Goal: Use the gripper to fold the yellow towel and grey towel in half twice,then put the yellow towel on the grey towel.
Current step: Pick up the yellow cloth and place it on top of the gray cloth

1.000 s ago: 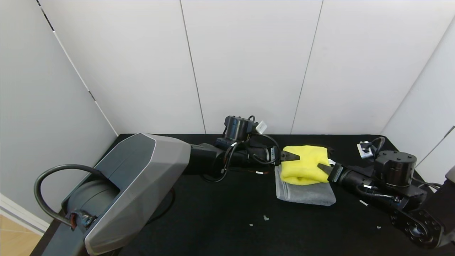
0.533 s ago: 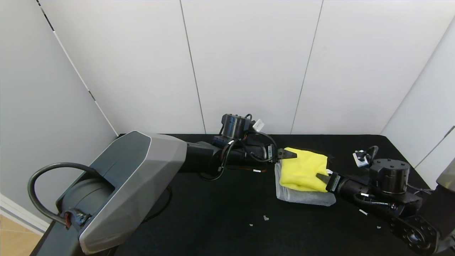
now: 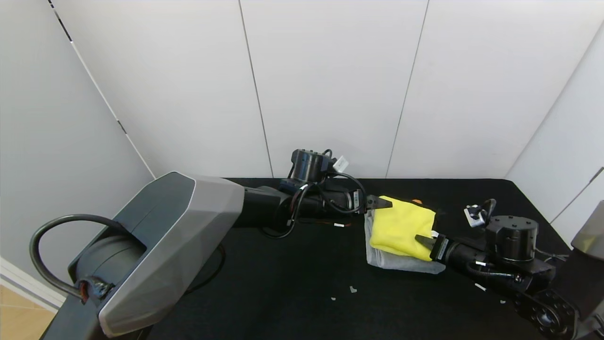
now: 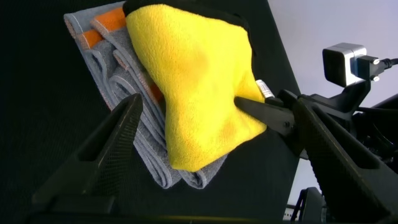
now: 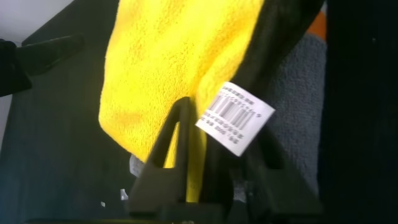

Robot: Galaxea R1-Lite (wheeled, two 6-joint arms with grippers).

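The yellow towel [image 3: 401, 225] is lying folded on top of the grey towel [image 3: 394, 259], both sitting on the black counter [image 3: 283, 283] toward the right side. The grey towel is showing its stacked folds and orange patches under the yellow bundle in the left wrist view. The right pincer [image 3: 423, 240] is reaching in at the near right corner of the yellow towel, its fingers standing slightly apart around the edge by the white barcode tag [image 5: 236, 117]; whether it is really gripping the cloth I cannot tell. The left pincer [image 3: 379, 203] is hovering at the far left corner of the stack, its fingers spread wide and holding nothing.
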